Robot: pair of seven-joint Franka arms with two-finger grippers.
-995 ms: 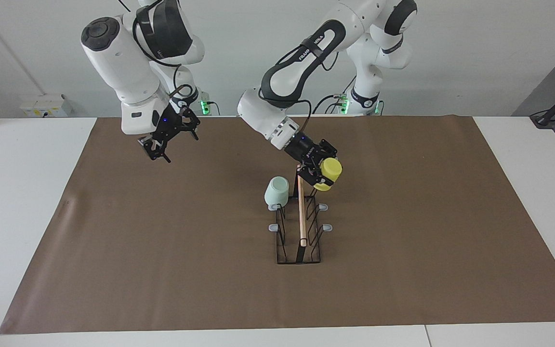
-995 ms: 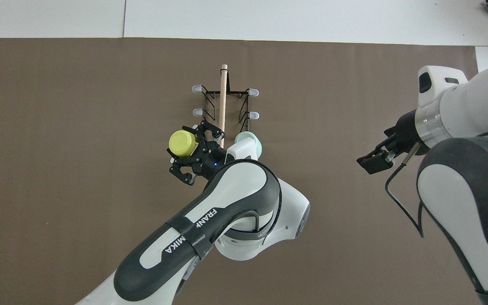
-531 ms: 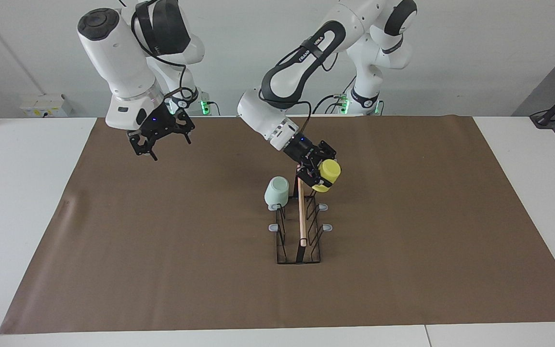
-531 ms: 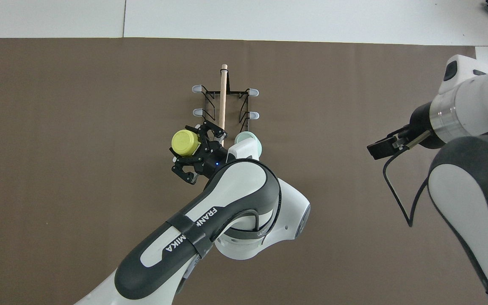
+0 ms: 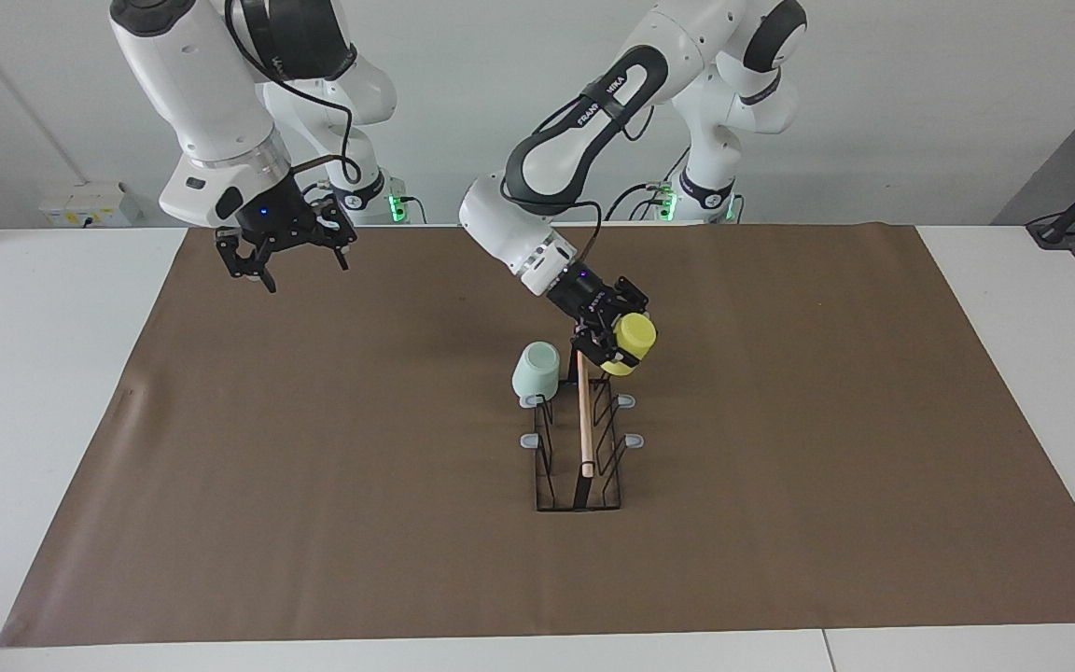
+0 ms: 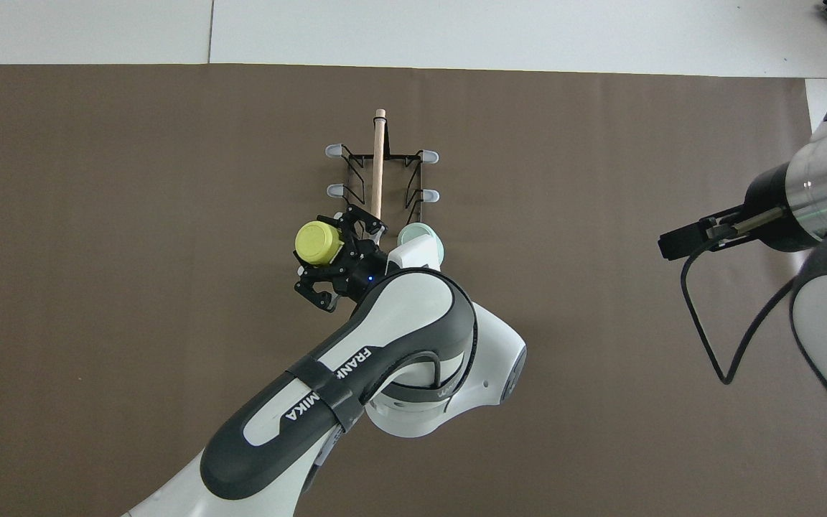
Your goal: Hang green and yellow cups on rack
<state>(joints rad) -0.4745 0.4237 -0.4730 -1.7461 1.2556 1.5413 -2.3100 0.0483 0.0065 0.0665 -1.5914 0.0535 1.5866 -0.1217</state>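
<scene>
The black wire rack (image 5: 580, 467) with a wooden rod along its top stands mid-table. A mint green cup (image 5: 536, 369) hangs upside down on the rack's prong nearest the robots, on the right arm's side. My left gripper (image 5: 617, 347) is shut on the yellow cup (image 5: 636, 334), tilted, over the matching prong on the left arm's side. From overhead the yellow cup (image 6: 315, 240) sits beside the rod of the rack (image 6: 377, 154), held by the left gripper (image 6: 324, 249); the arm's wrist partly hides the green cup (image 6: 433, 242). My right gripper (image 5: 284, 266) hangs open and empty.
A brown mat (image 5: 314, 485) covers most of the white table (image 5: 24, 392). The right gripper (image 6: 683, 240) is up over the mat toward the right arm's end. Several grey-tipped prongs (image 5: 633, 440) on the rack are bare.
The left gripper has carried the yellow cup slightly closer to the rack's rod. The right arm has lifted and swung away toward its own end of the table.
</scene>
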